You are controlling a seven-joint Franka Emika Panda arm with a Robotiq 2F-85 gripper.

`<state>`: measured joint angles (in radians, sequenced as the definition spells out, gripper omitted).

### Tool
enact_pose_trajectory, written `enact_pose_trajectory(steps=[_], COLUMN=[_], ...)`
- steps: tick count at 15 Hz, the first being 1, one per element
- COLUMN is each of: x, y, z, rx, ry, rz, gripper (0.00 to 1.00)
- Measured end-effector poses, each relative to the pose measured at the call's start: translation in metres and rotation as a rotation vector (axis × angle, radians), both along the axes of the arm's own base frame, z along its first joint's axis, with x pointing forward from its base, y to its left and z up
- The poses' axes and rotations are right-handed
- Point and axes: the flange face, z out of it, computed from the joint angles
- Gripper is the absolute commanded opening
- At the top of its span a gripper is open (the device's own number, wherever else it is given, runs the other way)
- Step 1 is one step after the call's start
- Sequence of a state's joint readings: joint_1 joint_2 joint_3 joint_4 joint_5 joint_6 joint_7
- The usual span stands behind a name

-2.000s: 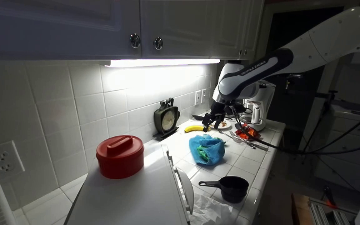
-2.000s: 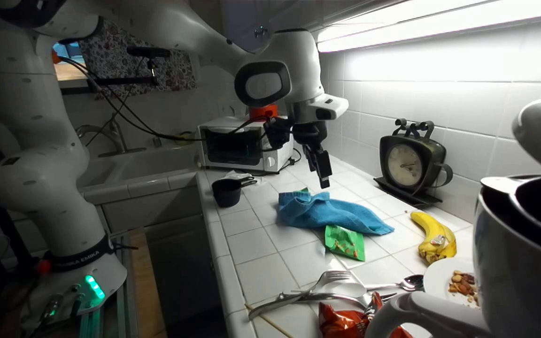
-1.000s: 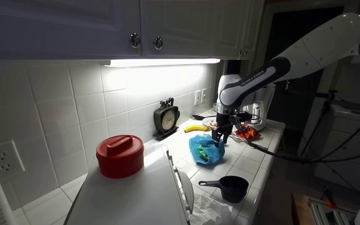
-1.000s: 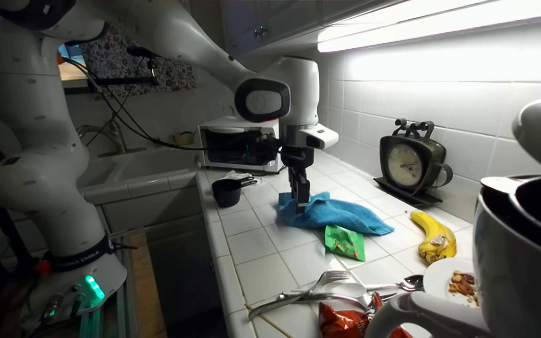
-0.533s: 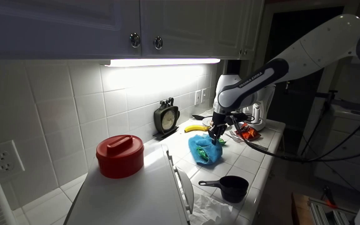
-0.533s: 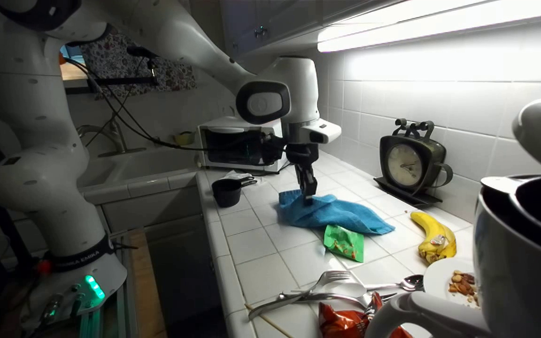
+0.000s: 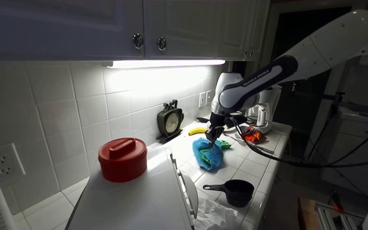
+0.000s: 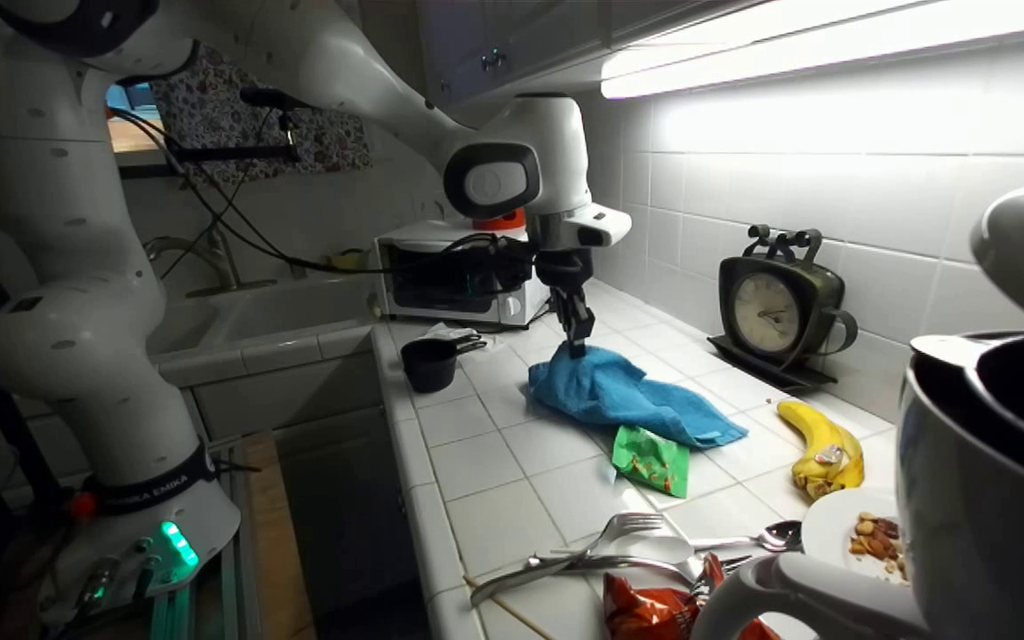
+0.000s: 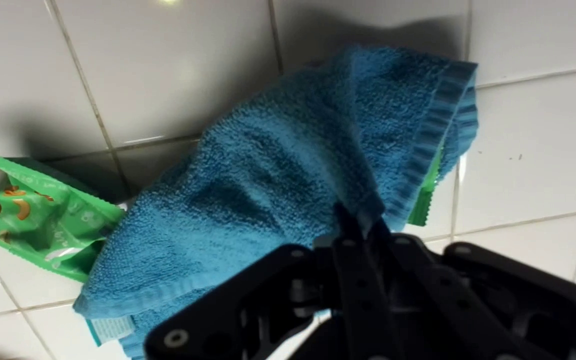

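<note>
One black two-fingered gripper (image 9: 360,220) pinched a raised fold of a blue terry-cloth towel (image 9: 268,165), the rest of which lay on a white tiled counter (image 8: 512,524). A shiny green snack packet (image 9: 50,220) stuck out at the towel's edge. Near the towel lay a curved yellow banana (image 8: 801,427) and a round black cup with a handle (image 7: 239,193).
</note>
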<state>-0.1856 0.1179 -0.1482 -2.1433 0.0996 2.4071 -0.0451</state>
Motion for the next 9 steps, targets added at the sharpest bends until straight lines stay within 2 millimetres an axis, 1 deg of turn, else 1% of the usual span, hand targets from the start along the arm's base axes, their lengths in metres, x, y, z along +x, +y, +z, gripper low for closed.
enact_pose_trajectory(steps=[2, 3, 4, 5, 7, 9], x=[0.004, 0.006, 0.008, 0.009, 0.010, 0.011], y=[0.011, 0.015, 0.018, 0.020, 0.021, 0.020], z=[-0.006, -0.010, -0.016, -0.022, -0.033, -0.040], rx=[0.022, 0.035, 0.044, 0.048, 0.054, 0.057], ry=[-0.003, -0.004, -0.003, 0.002, 0.016, 0.018], rz=[0.012, 0.019, 0.026, 0.031, 0.034, 0.027], gripper=[0.06, 0.09, 0.17, 0.35, 0.48, 0.62])
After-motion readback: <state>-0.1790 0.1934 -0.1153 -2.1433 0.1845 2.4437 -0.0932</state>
